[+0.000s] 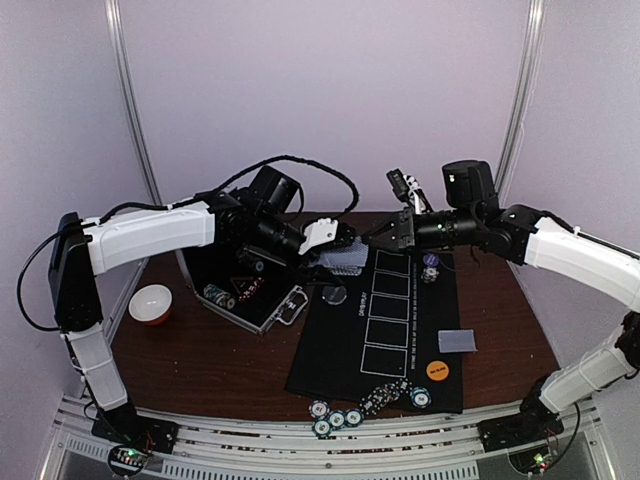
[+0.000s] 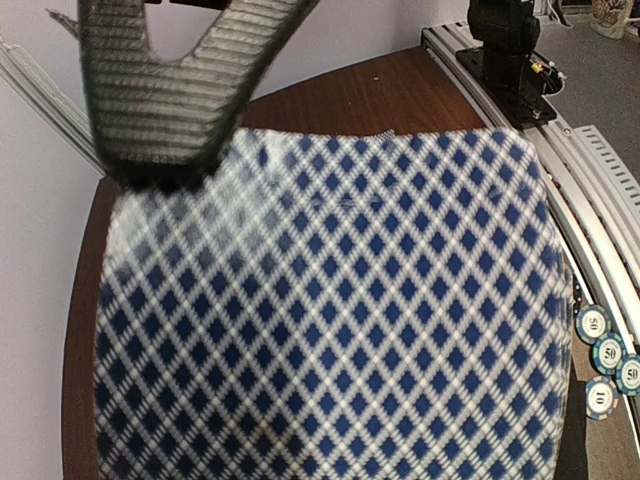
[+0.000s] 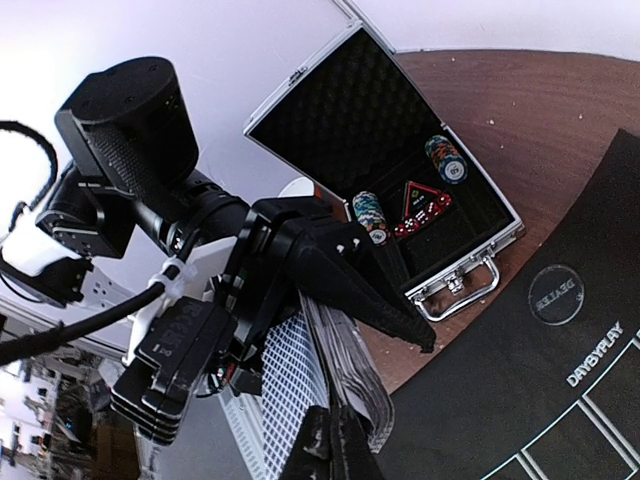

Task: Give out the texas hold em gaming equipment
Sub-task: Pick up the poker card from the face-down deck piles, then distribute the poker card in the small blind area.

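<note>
Top external view: left gripper [image 1: 335, 238] grips a deck of blue-and-white diamond-backed playing cards [image 1: 347, 261], held above the far end of the black rectangular felt mat [image 1: 340, 350]. The deck sits at about 5 o'clock from the left gripper. The right gripper [image 1: 375, 240] is just beside the deck, at its 1 o'clock, tip pointing at it.

Left wrist view: the deck's top card back [image 2: 330, 320] fills nearly the whole frame, with one dark mesh-textured finger [image 2: 170, 90] lying over its 11 o'clock corner.

Right wrist view: the deck [image 3: 345, 370] is seen edge-on under the left gripper's black finger [image 3: 350, 285]. The right gripper's own fingertips [image 3: 330, 450] are at the frame's 6 o'clock, right at the deck's lower edge. Cannot tell whether they pinch a card.

On the mat:
- a single grey-blue card [image 1: 458, 340] at 3 o'clock
- an orange round button disc [image 1: 436, 369] at 4 o'clock
- a dark round button disc [image 1: 336, 295] at 10 o'clock
- a small striped chip stack [image 1: 430, 268] at 1 o'clock
- teal striped-edge chips [image 1: 337, 418] at 6 o'clock, along the near edge

The open silver metal case [image 1: 285, 305] lies at 9 o'clock of the mat. The red-and-white bowl [image 1: 150, 300] is further out at 9 o'clock.
</note>
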Robot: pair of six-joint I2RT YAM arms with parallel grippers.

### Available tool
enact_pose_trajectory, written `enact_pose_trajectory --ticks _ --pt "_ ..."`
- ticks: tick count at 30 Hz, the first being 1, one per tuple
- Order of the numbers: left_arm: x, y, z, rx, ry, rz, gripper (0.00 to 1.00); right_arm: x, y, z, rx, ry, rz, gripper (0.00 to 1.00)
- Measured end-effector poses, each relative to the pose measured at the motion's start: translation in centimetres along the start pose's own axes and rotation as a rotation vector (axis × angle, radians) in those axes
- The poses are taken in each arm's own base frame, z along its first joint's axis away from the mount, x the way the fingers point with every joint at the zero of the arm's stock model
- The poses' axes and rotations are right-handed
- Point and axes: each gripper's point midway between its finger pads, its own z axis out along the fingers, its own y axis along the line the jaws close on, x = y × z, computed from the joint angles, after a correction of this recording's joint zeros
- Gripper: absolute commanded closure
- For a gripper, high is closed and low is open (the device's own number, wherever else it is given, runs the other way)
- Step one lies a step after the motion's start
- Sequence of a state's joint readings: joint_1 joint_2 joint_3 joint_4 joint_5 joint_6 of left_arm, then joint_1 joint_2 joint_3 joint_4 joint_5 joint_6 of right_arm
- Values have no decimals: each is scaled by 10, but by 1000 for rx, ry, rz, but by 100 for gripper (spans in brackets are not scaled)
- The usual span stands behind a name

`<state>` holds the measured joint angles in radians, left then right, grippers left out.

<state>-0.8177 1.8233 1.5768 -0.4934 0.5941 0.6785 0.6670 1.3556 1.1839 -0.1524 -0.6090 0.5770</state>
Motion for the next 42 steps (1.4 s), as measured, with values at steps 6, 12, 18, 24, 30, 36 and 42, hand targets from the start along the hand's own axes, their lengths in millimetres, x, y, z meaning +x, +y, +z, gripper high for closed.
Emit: enact_pose_trajectory --ticks 6,12,18,24,30,36,42 --pt "1 1 0 -4 4 0 42 6 -4 -1 19 24 -14 100" --pt "2 1 0 -7 8 0 43 4 1 -9 25 27 -36 100" --pt "3 3 -1 -13 12 -3 42 -15 6 -32 29 -39 -54 100" --pt "4 4 -1 -15 13 -4 42 -28 9 -50 17 -85 -52 100" --pt "5 3 -1 -12 14 -5 43 -67 -24 -95 137 -231 -30 100" --pt "6 2 -1 -11 16 -7 42 -90 -100 -144 404 -322 -33 100" --pt "0 3 -6 -20 7 1 42 -74 -224 -171 695 -263 73 100"
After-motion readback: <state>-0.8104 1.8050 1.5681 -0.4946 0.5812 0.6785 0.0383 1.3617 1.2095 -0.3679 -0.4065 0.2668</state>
